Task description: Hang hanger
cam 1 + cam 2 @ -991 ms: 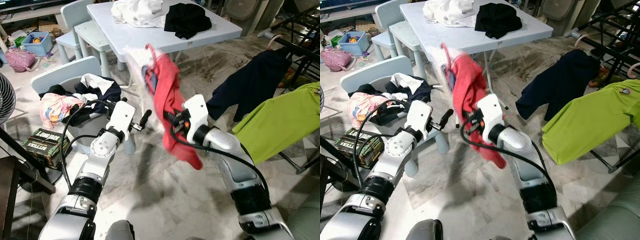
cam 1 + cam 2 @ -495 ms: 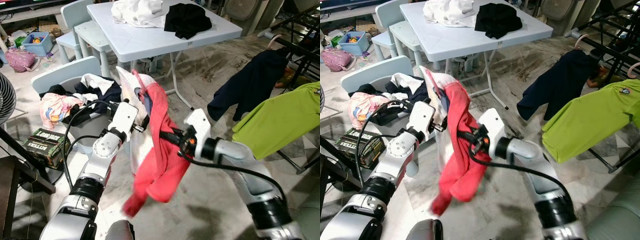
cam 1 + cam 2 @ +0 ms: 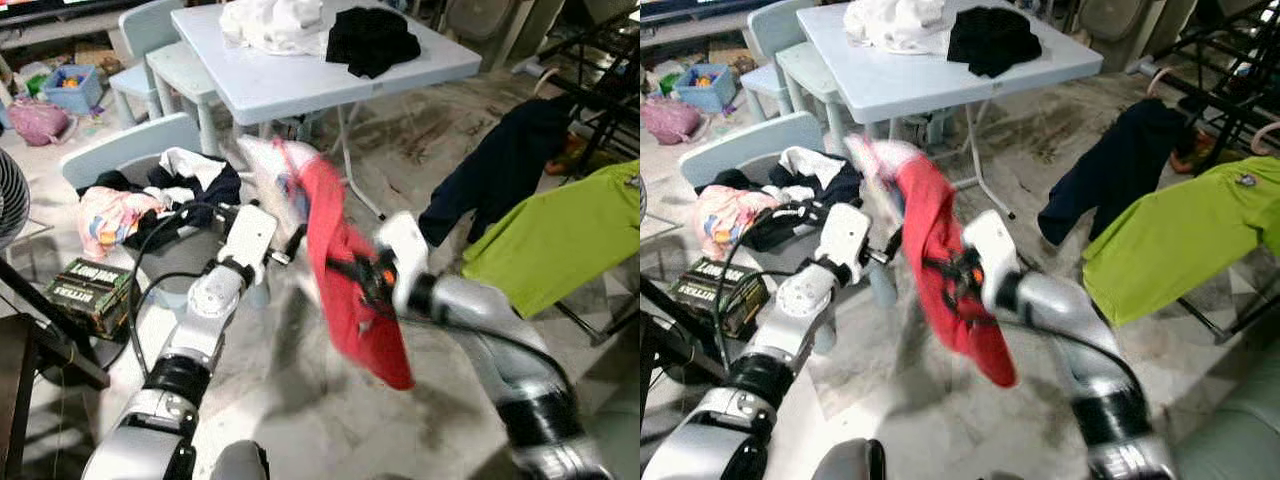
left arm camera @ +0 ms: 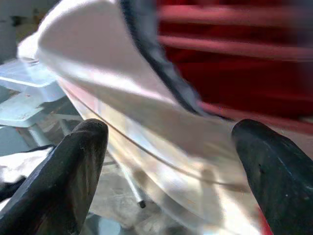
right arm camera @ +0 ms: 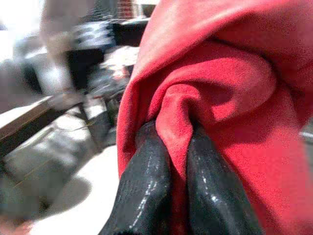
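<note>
A red garment (image 3: 345, 280) with a pale part at its top (image 3: 275, 175) hangs in mid-air before me, blurred. My right gripper (image 5: 171, 161) is shut on a fold of the red cloth (image 5: 210, 98); in the left eye view that gripper (image 3: 352, 272) sits at the garment's middle. My left gripper (image 3: 290, 245) is just left of the garment, open, its fingers (image 4: 78, 171) spread with the pale cloth (image 4: 122, 98) in front of them. No hanger can be made out.
A light blue table (image 3: 300, 85) with white and black clothes stands behind. A grey basket (image 3: 120, 160) of laundry is at the left, beside a box (image 3: 85, 290). A green shirt (image 3: 550, 245) and a dark garment (image 3: 500, 170) hang on a rack at the right.
The red garment has swung back to the right and bunched up; half a second ago it hung lower and leftward. My right arm has moved with it. The left gripper stays close by.
</note>
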Tool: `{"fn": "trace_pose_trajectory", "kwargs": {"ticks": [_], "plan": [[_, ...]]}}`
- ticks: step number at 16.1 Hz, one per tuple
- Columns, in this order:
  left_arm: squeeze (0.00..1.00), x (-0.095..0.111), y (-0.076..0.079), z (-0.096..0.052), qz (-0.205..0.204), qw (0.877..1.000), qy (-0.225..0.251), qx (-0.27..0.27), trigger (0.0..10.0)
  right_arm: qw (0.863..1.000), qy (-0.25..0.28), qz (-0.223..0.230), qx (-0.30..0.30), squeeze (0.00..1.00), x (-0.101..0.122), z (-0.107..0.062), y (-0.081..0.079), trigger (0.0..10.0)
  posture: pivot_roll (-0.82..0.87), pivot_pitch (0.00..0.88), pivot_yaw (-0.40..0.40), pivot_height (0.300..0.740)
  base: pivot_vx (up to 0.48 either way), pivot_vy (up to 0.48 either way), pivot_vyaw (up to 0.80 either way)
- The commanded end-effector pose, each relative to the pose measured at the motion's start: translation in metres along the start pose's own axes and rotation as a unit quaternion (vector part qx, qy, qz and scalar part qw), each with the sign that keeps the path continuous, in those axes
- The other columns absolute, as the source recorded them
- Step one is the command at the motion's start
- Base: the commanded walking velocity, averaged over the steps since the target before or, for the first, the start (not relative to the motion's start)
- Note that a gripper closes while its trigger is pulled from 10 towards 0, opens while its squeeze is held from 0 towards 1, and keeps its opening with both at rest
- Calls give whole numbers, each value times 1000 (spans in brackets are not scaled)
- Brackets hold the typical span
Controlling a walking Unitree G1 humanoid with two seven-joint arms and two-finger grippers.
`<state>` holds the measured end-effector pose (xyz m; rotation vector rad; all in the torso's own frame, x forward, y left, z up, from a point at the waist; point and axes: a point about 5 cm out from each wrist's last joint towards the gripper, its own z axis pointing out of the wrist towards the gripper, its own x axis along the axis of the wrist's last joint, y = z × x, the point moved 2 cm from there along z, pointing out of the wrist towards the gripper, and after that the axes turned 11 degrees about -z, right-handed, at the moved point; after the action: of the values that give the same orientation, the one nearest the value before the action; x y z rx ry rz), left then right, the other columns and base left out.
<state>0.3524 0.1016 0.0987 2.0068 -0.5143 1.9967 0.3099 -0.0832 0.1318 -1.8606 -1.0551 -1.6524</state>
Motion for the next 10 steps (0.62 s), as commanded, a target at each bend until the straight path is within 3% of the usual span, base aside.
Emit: {"fn": "trace_pose_trajectory", "kwargs": {"ticks": [1,3,5,6,10], "plan": [[1000,8,0,3,-4,1000,13,-10,10000,1000,16,-14,-22,0,9,9,6,10000,-61,20,5,740,0,0,0],[1000,8,-4,1,1,1000,14,2,10000,1000,16,-12,-20,0,13,24,4,10000,-46,22,-4,740,0,0,0],[698,9,-8,-2,2,1000,17,8,10000,1000,14,-21,-1,0,13,28,-3,10000,-35,27,-13,740,0,0,0],[0,8,-11,-3,6,1000,17,16,10000,1000,19,-15,9,0,14,28,-5,10000,-33,28,-15,740,0,0,0],[0,10,-21,-5,9,999,21,39,10000,997,7,26,75,0,2,18,-15,10000,-37,27,-21,740,0,0,0]]}}
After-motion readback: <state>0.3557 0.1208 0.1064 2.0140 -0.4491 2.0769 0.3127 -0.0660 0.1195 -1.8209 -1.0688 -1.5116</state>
